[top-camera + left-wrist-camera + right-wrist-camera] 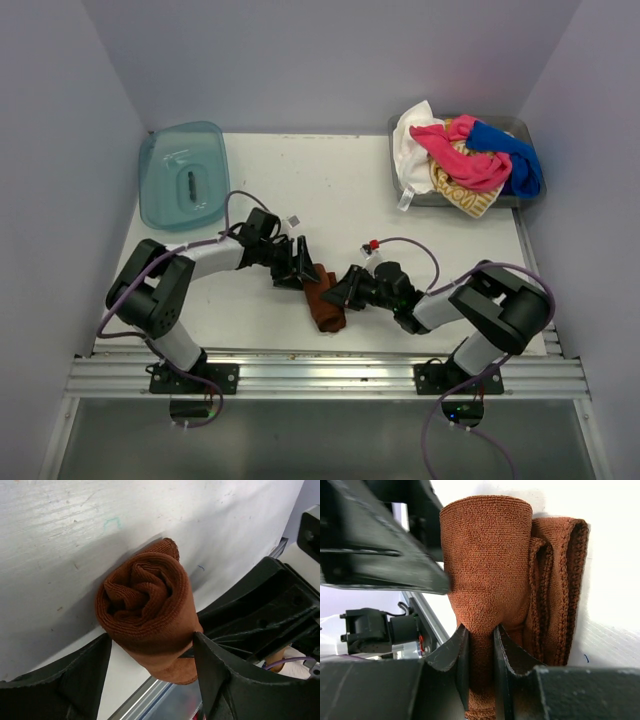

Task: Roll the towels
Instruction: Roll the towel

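Note:
The rust-brown towel (323,300) lies near the table's front edge, rolled into a tube. In the left wrist view the roll's spiral end (145,605) faces the camera. My left gripper (151,637) is open and straddles the roll: its right finger (212,672) touches the cloth, and a gap shows at the left finger. My right gripper (480,628) is shut on the rust-brown towel (487,570) and pinches the roll around its middle, with a loose folded edge beside it. In the top view both grippers, left (298,268) and right (347,290), meet at the towel.
A grey tray (505,122) at the back right holds the pink (460,160), blue (518,162), white (410,140) and yellow-and-white striped (468,200) towels in a heap. A translucent teal tray (183,175) sits at the back left. The metal rail (330,375) runs along the front edge.

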{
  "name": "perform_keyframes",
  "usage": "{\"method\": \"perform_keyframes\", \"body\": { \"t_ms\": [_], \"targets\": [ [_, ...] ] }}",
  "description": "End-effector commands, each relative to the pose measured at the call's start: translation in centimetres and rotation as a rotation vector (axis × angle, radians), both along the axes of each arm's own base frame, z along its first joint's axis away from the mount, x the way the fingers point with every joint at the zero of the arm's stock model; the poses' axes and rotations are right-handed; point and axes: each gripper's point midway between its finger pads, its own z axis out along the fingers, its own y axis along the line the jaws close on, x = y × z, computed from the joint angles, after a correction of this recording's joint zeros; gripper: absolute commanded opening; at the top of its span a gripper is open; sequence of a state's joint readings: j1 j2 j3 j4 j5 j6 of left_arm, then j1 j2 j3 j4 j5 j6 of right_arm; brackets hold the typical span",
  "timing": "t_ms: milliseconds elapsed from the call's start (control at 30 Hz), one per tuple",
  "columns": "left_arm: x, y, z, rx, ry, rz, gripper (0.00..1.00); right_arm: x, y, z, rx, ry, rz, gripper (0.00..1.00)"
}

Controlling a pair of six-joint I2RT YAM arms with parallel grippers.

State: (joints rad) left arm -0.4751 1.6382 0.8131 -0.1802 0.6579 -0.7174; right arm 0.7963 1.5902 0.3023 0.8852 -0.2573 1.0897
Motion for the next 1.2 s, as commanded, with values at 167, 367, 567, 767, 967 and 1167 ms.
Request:
{"method": "perform_keyframes", "body": {
  "t_ms": [167,367,567,767,967,1167],
  "targets": [
    [0.5,-1.4,-0.6,-0.044,-0.002,-0.017,0.60,-2.4,-2.1,-5.6,-0.146,0.161,0.041,0.00],
    [1.4,-1.5,-1.3,-0.031,0.015,0.024,0.21,-0.8,0.0,-4.8,-0.134,0.117,0.106,0.01],
    [3.0,0.1,-0.4,-0.018,-0.016,0.102,0.00,0.8,-0.9,-2.7,-0.357,0.014,0.177,0.46],
    [4.4,3.7,-0.3,0.034,-0.026,0.234,0.00,4.5,-1.9,3.2,-0.588,-0.184,0.230,0.60],
    [4.4,6.1,-1.1,0.074,-0.001,0.378,0.00,6.2,-2.1,7.0,-0.826,-0.364,0.265,0.61],
    [3.6,7.2,-1.5,0.094,0.011,0.474,0.00,4.2,2.2,7.0,-1.079,-0.550,0.352,0.64]
  ]
}}
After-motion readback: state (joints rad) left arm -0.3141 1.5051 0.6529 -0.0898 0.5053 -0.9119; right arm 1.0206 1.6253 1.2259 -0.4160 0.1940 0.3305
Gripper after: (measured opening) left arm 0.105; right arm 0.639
